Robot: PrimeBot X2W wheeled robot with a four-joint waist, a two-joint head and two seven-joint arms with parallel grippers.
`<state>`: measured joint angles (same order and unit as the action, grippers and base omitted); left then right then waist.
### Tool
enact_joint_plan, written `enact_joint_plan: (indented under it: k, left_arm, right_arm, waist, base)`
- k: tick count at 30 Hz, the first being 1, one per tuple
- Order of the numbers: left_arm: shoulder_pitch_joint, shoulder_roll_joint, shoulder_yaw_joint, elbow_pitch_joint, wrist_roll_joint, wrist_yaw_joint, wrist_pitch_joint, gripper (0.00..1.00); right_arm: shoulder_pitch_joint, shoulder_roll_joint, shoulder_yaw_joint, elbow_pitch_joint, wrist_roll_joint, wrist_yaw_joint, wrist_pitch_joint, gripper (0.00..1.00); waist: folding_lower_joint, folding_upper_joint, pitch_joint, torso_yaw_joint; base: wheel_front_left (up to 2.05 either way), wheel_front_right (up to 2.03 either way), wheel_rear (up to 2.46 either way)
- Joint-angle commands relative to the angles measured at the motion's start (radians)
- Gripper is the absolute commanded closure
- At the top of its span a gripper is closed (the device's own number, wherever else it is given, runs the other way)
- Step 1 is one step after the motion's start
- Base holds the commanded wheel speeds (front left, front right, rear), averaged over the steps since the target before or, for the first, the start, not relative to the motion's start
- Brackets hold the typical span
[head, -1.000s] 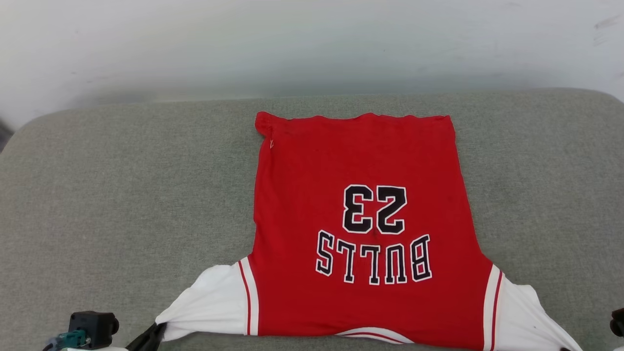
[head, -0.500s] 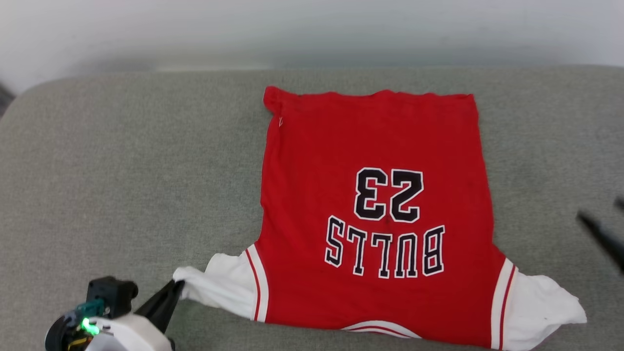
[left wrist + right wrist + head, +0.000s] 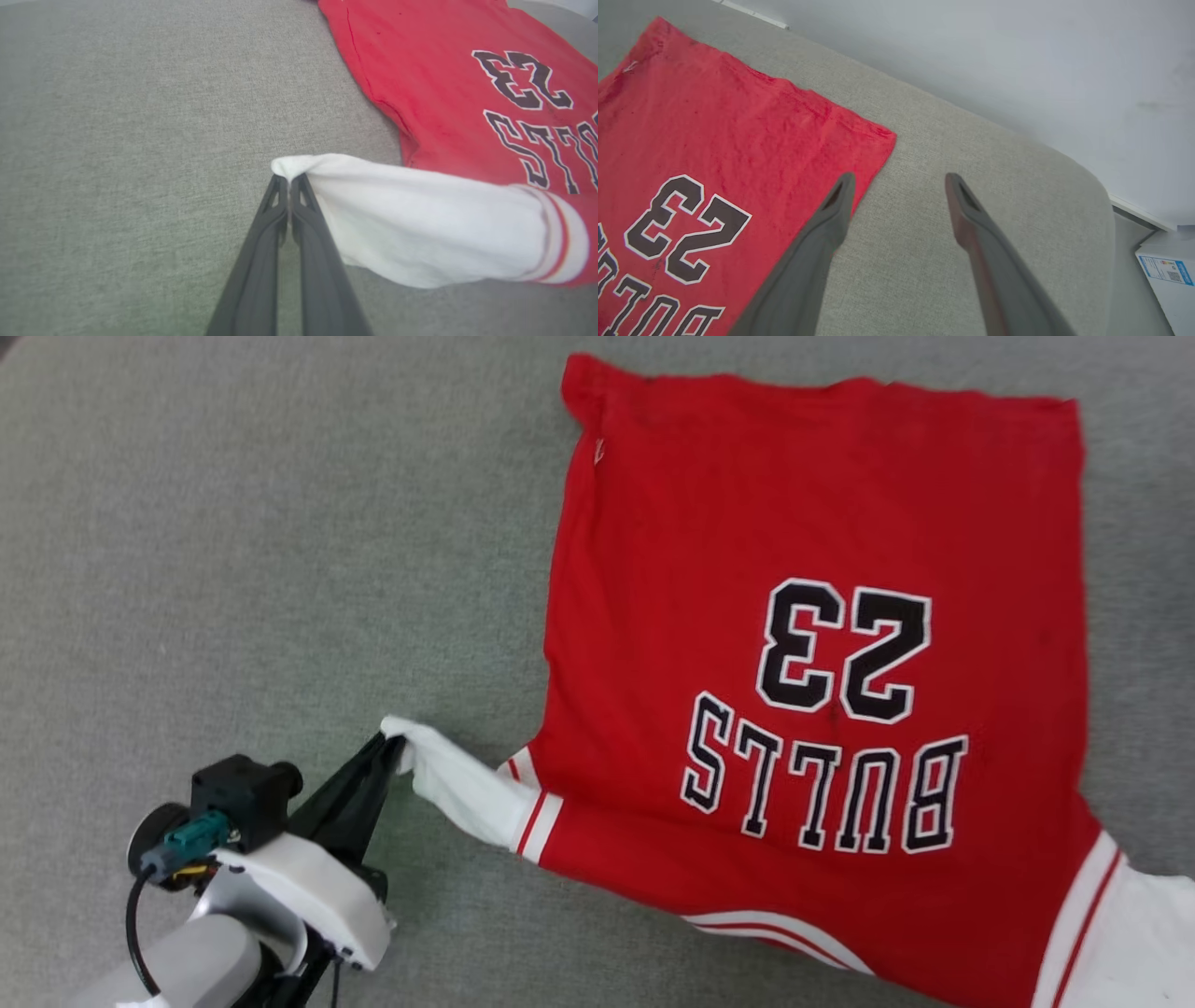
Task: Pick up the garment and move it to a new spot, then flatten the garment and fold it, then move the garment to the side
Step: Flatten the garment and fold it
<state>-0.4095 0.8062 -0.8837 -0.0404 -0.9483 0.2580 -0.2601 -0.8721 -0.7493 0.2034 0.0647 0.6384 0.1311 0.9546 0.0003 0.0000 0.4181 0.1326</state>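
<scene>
status: red jersey-style T-shirt with white short sleeves and black "BULLS 23" print lies flat, print up, on grey woven fabric cushion, hem on the far side from the robot. left gripper pinched tight on the tip of the white sleeve, which is pulled out sideways from the body. right gripper spread wide, holding nothing, over bare cushion just beside the shirt's far hem corner.

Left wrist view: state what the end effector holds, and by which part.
The left end effector is shut on the garment, pinching the tip of its white sleeve. The right end effector is open, holding nothing.
</scene>
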Motion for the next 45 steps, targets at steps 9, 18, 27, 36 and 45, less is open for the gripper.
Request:
enact_joint_plan:
  k: [9,18,27,36,45]
  left_arm:
    - [-0.053,-0.045,0.056,-0.056,0.066,-0.006,-0.006,1.00]
    - [-0.071,-0.079,0.082,-0.089,0.118,-0.014,-0.005,1.00]
    - [-0.071,-0.078,0.096,-0.105,0.147,-0.005,-0.005,1.00]
    - [-0.017,-0.077,0.113,-0.090,0.135,0.008,-0.005,1.00]
    - [0.074,-0.061,0.120,-0.066,0.100,0.025,-0.005,1.00]
  right_arm:
    - [-0.225,0.062,-0.005,0.199,-0.078,-0.001,0.283,0.00]
    - [-0.195,0.130,-0.049,0.300,-0.184,-0.001,0.349,0.00]
    - [-0.128,0.158,-0.053,0.325,-0.185,-0.001,0.329,1.00]
    - [-0.190,0.130,-0.033,0.271,-0.124,-0.001,0.227,1.00]
    - [-0.009,-0.044,0.070,0.095,0.055,-0.001,0.147,1.00]
  waist:
    - [-0.0003,0.0000,0.172,0.107]
    - [-0.0003,0.0000,0.259,0.134]
    - [-0.0003,0.0000,0.256,0.129]
    - [-0.0003,0.0000,0.137,0.086]
    - [-0.0003,0.0000,-0.022,0.016]
  base:
    - [0.00,0.00,0.00]
    - [0.00,0.00,0.00]
    - [0.00,0.00,0.00]
    - [0.00,0.00,0.00]
    - [0.00,0.00,0.00]
